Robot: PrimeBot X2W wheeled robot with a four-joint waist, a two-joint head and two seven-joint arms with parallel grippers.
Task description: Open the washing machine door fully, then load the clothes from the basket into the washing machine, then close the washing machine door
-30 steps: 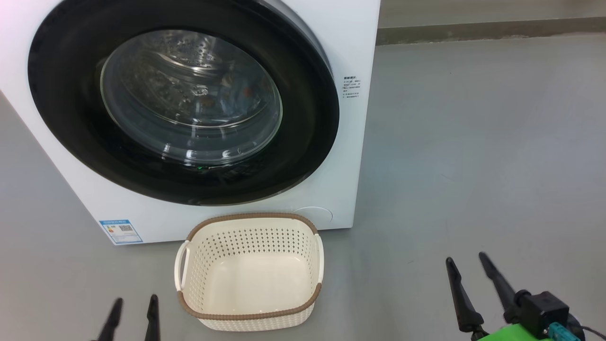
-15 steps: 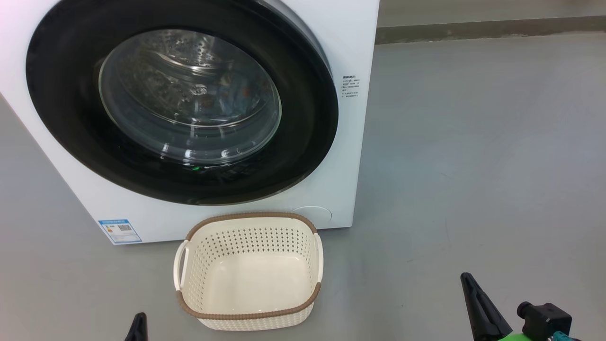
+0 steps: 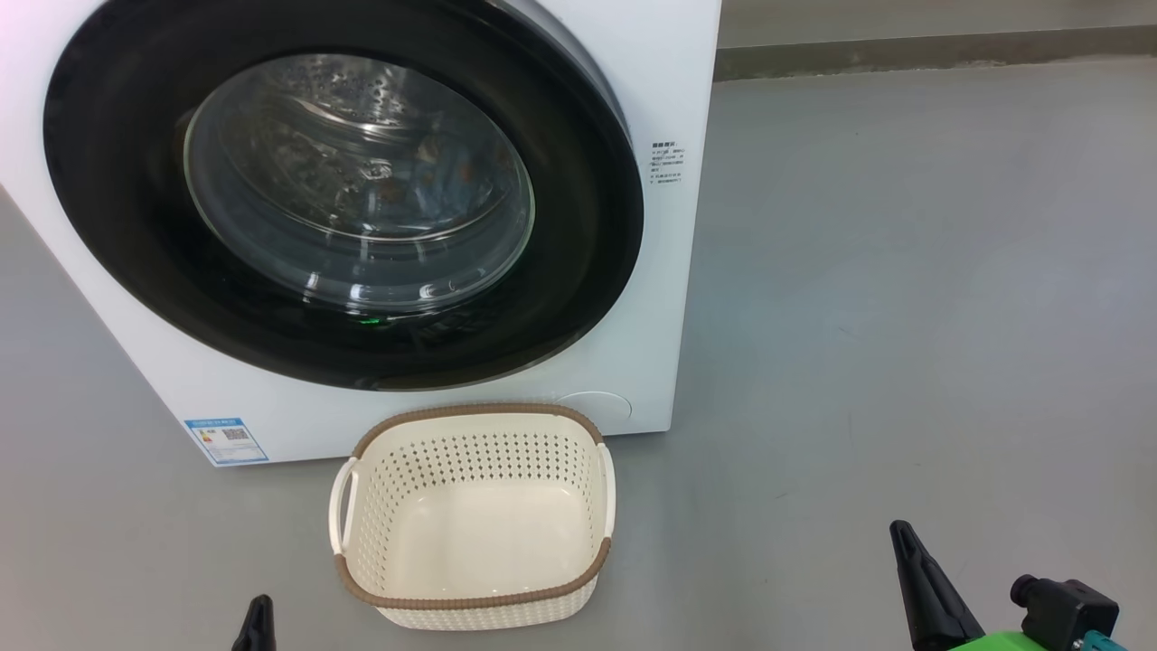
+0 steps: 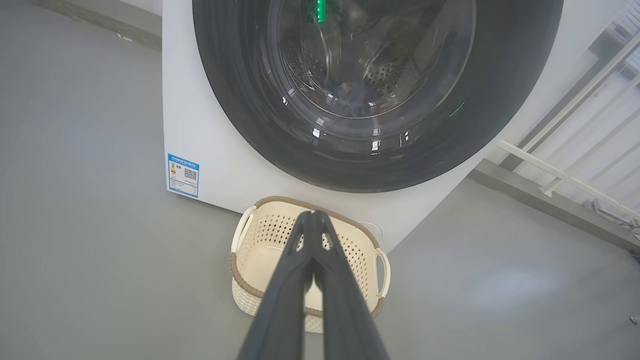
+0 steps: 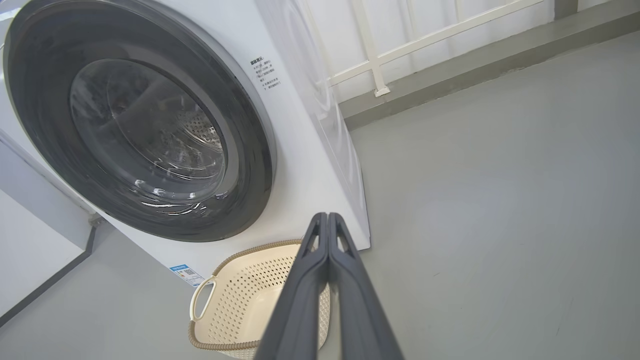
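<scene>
Plainly, one big white front-loading washing machine (image 3: 673, 81) stands on the grey floor (image 3: 904, 316). Its one large round door (image 3: 587, 226), a glossy black rim around a clear bulging glass bowl, lies closed against the front. Behind the glass a patch of blue clothes (image 3: 443, 176) with orange-brown specks shows dimly; how many pieces cannot be told. One small cream-white perforated plastic basket (image 3: 475, 457), with a brown woven-look rim and two side handles, sits on the floor just in front of the machine, below the door, its pale bottom showing.

Writing comes in two places. One blue label sticker (image 3: 226, 440) with a QR code sits at the front's lower left corner, and one small block of black print (image 3: 667, 163) sits beside the door's right edge. Both are too small to read.

Of the two pincers, the left pincer (image 4: 314, 216) has its two long dark fingers pressed together tip to tip, gripping nothing. The right pincer (image 5: 327, 217) is pinched together the same way, also gripping nothing. In the head view they flank the basket low down, the right one well apart from it.

Right of the machine, open floor runs to a grey kerb (image 3: 904, 56) and a white railing (image 5: 368, 50).
</scene>
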